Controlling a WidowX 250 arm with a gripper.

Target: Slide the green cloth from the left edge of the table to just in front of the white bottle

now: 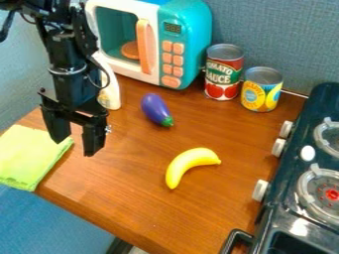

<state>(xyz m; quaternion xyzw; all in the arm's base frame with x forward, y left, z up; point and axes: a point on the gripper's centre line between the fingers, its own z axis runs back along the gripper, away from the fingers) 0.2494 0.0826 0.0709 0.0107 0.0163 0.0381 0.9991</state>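
My gripper [77, 145] hangs at the left of the camera view, its two fingers apart with nothing between them. It is above the wooden table, close to the right edge of a yellow-green cloth [28, 155] lying at the table's left corner. To the gripper's right, a purple toy eggplant [155, 108] lies with its green end toward the front. A yellow toy banana [188, 163] rests near the middle of the table, curved, farther right and forward. Behind the gripper a white bottle [111, 92] stands partly hidden by the arm.
A teal and white toy microwave [184, 34] stands at the back. Right of it are a red tomato can [224, 74] and a yellow can [261, 90]. A dark toy stove [295, 198] with white knobs lines the right side of the wooden table [132, 198].
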